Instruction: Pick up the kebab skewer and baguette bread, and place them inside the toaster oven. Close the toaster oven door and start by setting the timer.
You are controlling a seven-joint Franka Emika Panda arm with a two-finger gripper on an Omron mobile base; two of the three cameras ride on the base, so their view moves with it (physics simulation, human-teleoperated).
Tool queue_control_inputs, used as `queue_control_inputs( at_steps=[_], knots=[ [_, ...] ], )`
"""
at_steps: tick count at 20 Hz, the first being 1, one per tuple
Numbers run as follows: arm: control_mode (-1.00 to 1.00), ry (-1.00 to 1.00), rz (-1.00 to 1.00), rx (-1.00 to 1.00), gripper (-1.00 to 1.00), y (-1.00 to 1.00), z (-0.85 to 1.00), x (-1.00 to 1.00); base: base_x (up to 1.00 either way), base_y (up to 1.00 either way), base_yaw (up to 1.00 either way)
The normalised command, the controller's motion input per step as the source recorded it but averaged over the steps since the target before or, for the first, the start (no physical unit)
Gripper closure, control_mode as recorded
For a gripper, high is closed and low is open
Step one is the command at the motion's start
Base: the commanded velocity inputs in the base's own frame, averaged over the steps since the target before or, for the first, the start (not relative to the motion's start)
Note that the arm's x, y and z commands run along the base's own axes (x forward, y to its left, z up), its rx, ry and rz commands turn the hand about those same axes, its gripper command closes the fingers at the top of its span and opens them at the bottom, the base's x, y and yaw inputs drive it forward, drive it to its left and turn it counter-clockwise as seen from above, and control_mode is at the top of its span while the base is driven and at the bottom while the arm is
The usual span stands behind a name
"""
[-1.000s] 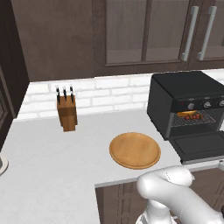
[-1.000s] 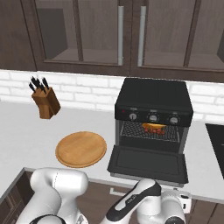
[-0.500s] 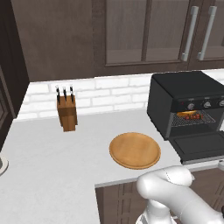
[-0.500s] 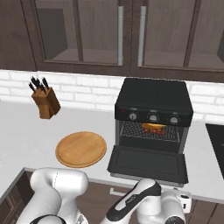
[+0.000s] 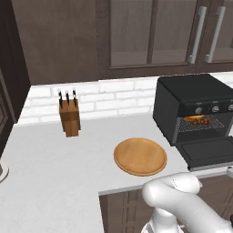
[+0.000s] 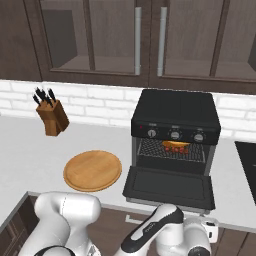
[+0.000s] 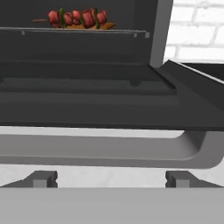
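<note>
With skewer (image 7: 78,18) and bread (image 6: 176,145) lying on the oven (image 6: 176,130) rack, the open claw (image 7: 111,178) is facing the lowered door (image 7: 109,109), its handle (image 7: 105,151) running crosswise just ahead.

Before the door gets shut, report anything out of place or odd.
Nothing stands out. The kebab skewer and baguette bread lie on the rack inside the toaster oven; its door hangs open and level. The wooden board and knife block sit upright on the counter.
</note>
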Motion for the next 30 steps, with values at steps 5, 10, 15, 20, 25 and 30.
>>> queue_control_inputs(
  at_steps=[5, 10, 15, 20, 25, 30],
  knots=[
    [-1.00, 0.00, 0.00, -0.02, -1.00, 0.18, -0.18, 0.21, 0.00, 0.00, 0.00],
    [-1.00, 0.00, 0.00, 0.00, -1.00, 0.16, -0.18, 0.34, 0.00, 0.00, 0.00],
    [-1.00, 0.00, 0.00, 0.00, -1.00, 0.12, -0.17, 0.31, 0.00, 0.00, 0.00],
    [-1.00, 0.00, 0.00, 0.00, -1.00, 0.12, 0.00, 0.35, 0.00, 0.00, 0.00],
    [-1.00, 0.00, 0.00, 0.00, -1.00, 0.07, 0.33, 0.38, 0.00, 0.00, 0.00],
    [-1.00, -0.05, 0.00, 0.00, -1.00, 0.02, 0.65, 0.36, 0.00, 0.00, 0.00]
  ],
)
